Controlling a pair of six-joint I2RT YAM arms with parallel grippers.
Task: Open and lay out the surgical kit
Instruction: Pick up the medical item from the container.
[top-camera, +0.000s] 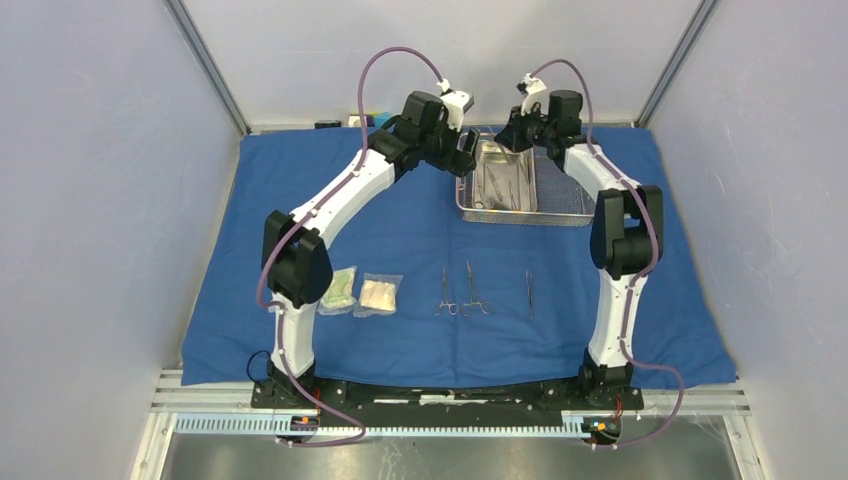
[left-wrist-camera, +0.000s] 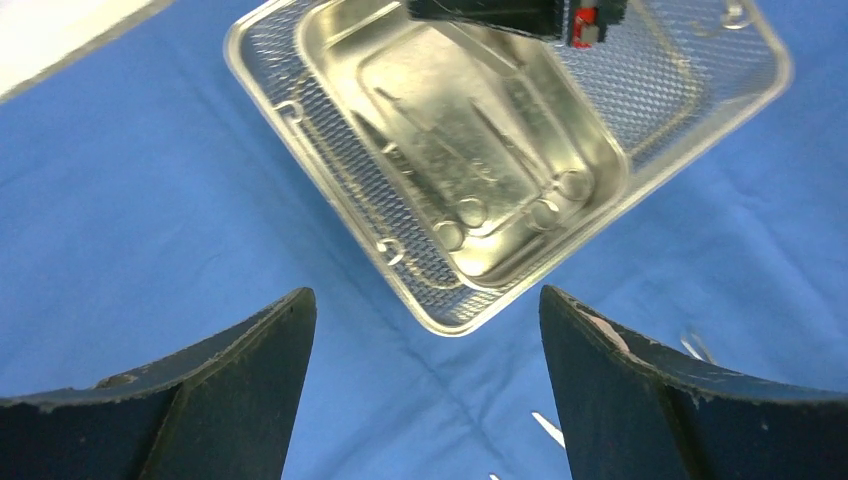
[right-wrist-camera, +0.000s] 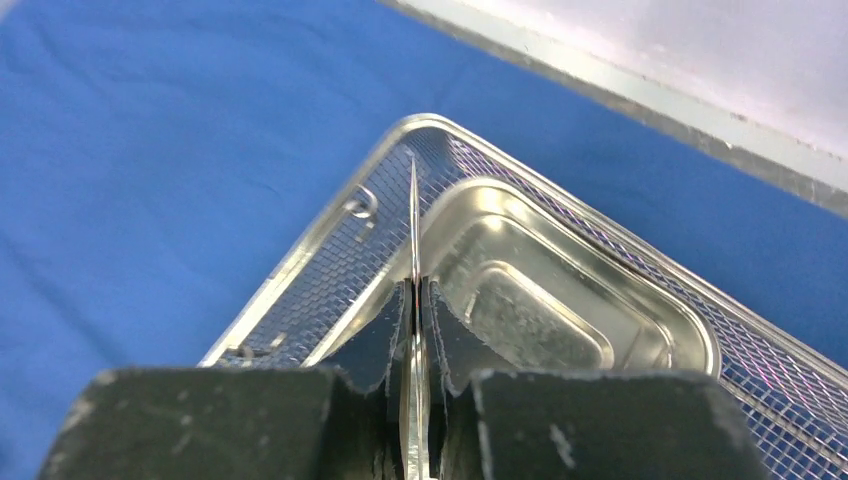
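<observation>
The blue cloth wrap (top-camera: 400, 230) lies spread flat. The steel mesh tray (top-camera: 570, 200) with its inner pan (top-camera: 505, 178) sits at the back right; a few slim instruments (left-wrist-camera: 470, 150) lie in the pan (left-wrist-camera: 560, 120). My right gripper (right-wrist-camera: 413, 285) is shut on a slim metal instrument (right-wrist-camera: 412, 210) and holds it above the tray's corner (right-wrist-camera: 330, 240). My left gripper (left-wrist-camera: 425, 295) is open and empty, hovering over the cloth just left of the tray (left-wrist-camera: 330, 190). Three instruments (top-camera: 475, 290) lie in a row on the cloth at the front. Two clear packets (top-camera: 380, 295) lie front left.
My left arm's elbow (top-camera: 297, 262) partly covers the left packet (top-camera: 340, 290). Grey walls enclose the table on the left, back and right. The metal rail (top-camera: 450, 425) with both arm bases runs along the near edge.
</observation>
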